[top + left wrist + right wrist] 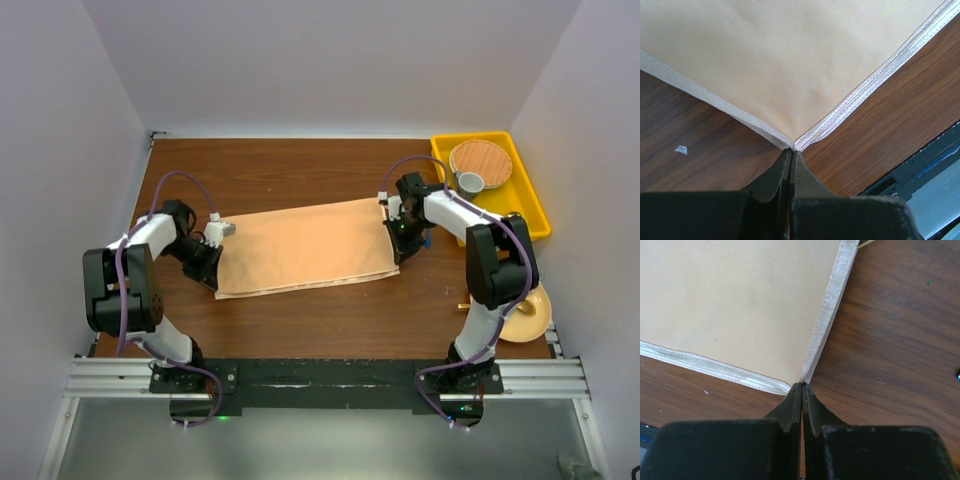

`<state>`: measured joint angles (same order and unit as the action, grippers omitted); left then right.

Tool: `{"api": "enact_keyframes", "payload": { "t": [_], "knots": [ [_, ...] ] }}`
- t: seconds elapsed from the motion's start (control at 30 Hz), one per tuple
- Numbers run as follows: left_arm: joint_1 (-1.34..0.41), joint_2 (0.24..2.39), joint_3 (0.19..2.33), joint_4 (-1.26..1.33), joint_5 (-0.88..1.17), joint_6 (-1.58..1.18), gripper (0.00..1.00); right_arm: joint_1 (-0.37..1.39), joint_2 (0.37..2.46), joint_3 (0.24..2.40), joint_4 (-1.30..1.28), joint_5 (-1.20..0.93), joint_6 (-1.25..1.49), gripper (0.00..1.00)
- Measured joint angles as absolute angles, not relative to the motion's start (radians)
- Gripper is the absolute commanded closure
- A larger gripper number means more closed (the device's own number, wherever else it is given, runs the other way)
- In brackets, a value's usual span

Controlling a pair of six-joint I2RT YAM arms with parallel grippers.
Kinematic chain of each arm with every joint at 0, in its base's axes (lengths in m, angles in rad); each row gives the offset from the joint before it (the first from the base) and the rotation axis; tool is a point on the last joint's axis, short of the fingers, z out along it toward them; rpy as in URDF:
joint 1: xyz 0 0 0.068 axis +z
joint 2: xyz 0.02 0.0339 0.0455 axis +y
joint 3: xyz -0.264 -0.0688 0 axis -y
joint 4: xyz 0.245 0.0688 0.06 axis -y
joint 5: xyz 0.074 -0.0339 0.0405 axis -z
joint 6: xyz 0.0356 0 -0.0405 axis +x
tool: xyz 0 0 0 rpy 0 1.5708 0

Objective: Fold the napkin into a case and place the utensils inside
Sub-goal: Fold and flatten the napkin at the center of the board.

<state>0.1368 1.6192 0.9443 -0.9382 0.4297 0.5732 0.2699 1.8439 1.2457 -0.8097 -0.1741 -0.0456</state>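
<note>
Both arms pinch the near corners of the napkin on the table.

Top view: the napkin (305,250) lies flat as a long peach band across the middle of the table (300,170). The left gripper (212,278) is at its near left corner and the right gripper (398,255) at its near right corner. A yellow tray (528,195) with a wooden plate (481,160) sits at the far right.
Left wrist: the left gripper (791,152) has its jaws closed tight on the very tip of the napkin (790,65) corner. Stacked hems run along the right edge, and the cloth rests on the table (880,125).
Right wrist: the right gripper (802,387) likewise has its jaws pressed together on the corner tip of the napkin (730,305), where two white hems meet. The table (890,340) lies bare to the right.
</note>
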Motion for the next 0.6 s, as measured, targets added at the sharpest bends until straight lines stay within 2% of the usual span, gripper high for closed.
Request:
{"api": "enact_keyframes", "payload": {
  "t": [0.37, 0.47, 0.5, 0.57, 0.6],
  "knots": [
    [0.137, 1.619, 0.944, -0.952, 0.430, 0.590, 1.00, 0.271, 1.821, 1.211, -0.815, -0.167, -0.046, 1.00],
    [0.137, 1.619, 0.942, -0.950, 0.429, 0.590, 0.88, 0.276, 1.823, 1.211, -0.811, -0.167, -0.046, 0.99],
    [0.137, 1.619, 0.941, -0.949, 0.427, 0.591, 0.83, 0.278, 1.824, 1.211, -0.809, -0.167, -0.046, 0.95],
    [0.137, 1.619, 0.937, -0.949, 0.421, 0.593, 0.78, 0.282, 1.828, 1.211, -0.808, -0.167, -0.047, 0.93],
    [0.137, 1.619, 0.936, -0.949, 0.418, 0.595, 0.76, 0.283, 1.828, 1.211, -0.809, -0.167, -0.048, 0.87]
  ]
}}
